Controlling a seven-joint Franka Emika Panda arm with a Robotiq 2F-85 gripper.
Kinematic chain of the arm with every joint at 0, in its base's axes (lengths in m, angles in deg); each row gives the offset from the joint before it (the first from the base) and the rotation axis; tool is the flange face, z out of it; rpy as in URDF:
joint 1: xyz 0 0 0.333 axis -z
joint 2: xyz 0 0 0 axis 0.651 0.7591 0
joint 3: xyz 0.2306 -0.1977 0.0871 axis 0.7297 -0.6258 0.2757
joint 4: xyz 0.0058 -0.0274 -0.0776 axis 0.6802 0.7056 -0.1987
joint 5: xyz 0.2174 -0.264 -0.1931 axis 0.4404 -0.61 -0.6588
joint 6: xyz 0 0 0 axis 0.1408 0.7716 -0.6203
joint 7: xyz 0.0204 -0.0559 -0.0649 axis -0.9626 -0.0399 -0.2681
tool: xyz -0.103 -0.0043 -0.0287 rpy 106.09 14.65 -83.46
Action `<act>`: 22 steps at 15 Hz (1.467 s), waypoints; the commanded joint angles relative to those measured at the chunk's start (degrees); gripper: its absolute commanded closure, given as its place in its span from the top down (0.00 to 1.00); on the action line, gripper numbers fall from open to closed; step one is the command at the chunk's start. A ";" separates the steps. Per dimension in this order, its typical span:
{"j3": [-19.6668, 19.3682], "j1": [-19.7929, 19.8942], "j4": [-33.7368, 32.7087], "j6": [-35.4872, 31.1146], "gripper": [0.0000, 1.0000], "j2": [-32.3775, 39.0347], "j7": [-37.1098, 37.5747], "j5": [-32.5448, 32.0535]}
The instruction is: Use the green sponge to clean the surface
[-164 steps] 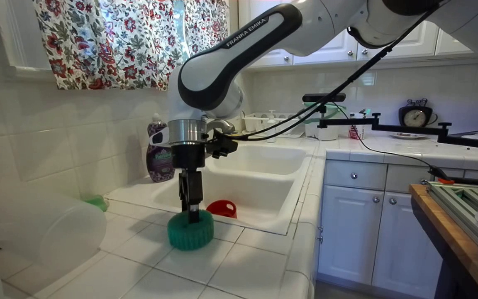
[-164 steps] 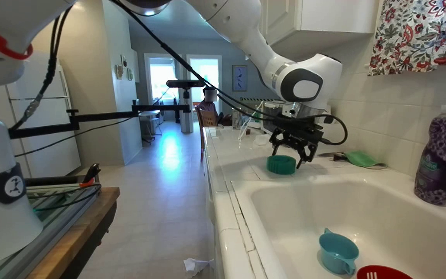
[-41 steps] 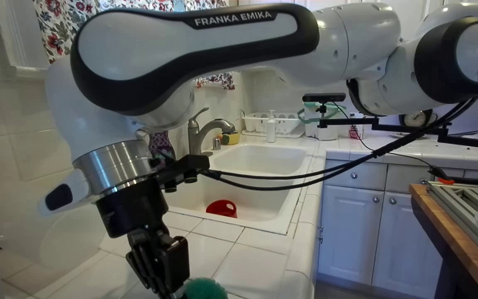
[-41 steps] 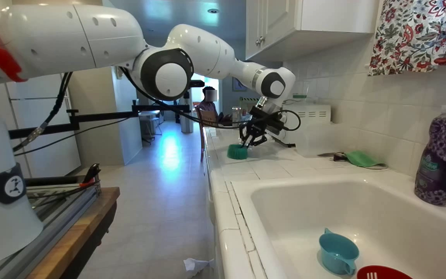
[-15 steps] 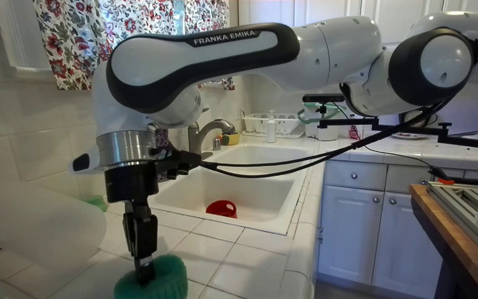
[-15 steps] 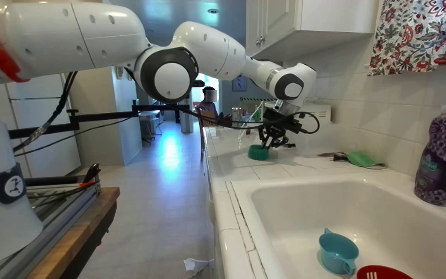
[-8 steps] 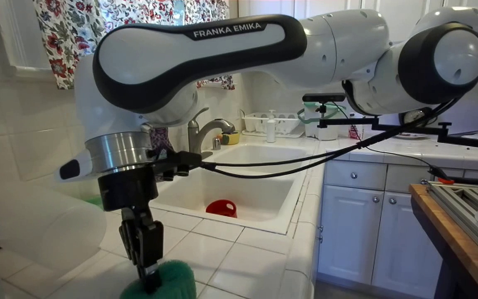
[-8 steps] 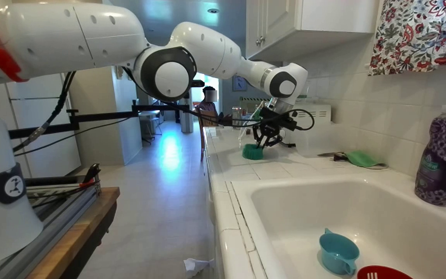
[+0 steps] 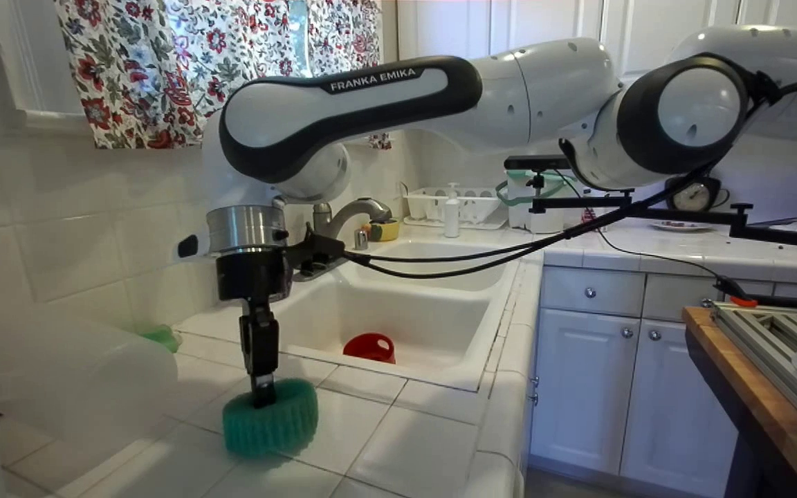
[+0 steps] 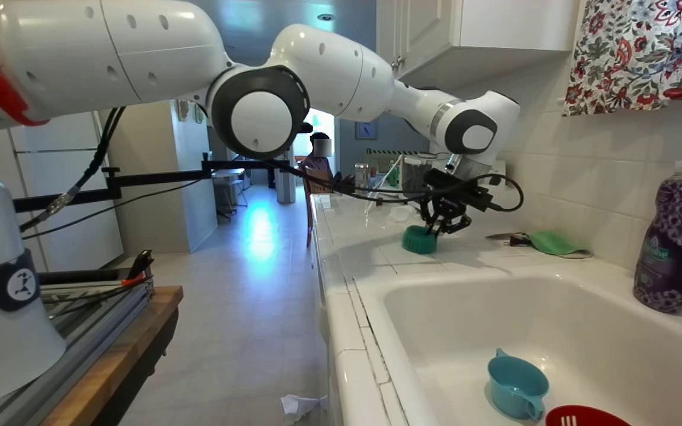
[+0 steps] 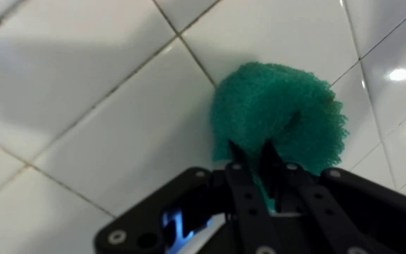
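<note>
Pressure should be even, I judge: with my slim black fingers (image 9: 263,395) pinching the round, rough teal-green sponge (image 9: 270,429), tilted and seemingly touching the white square-tiled counter (image 9: 416,443), I'd level it, then sweep overlapping strokes.

In the wrist view, the end effector (image 11: 250,145) is blurred and cut off by the lower edge. Below it, the underside of the green sponge (image 11: 277,95) is hidden; contact with the table (image 9: 419,443) cannot be verified. Well apart from the end effector, the red container (image 10: 585,416) is cut off in an exterior view.
</note>
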 commanded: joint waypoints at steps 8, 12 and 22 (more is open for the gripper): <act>-0.25 -1.61 0.77 -4.28 0.04 0.70 5.45 -0.76; 0.43 -5.40 1.08 -1.08 0.04 0.38 0.84 -1.39; -0.58 -7.04 0.37 2.86 0.04 -0.15 -6.81 -3.23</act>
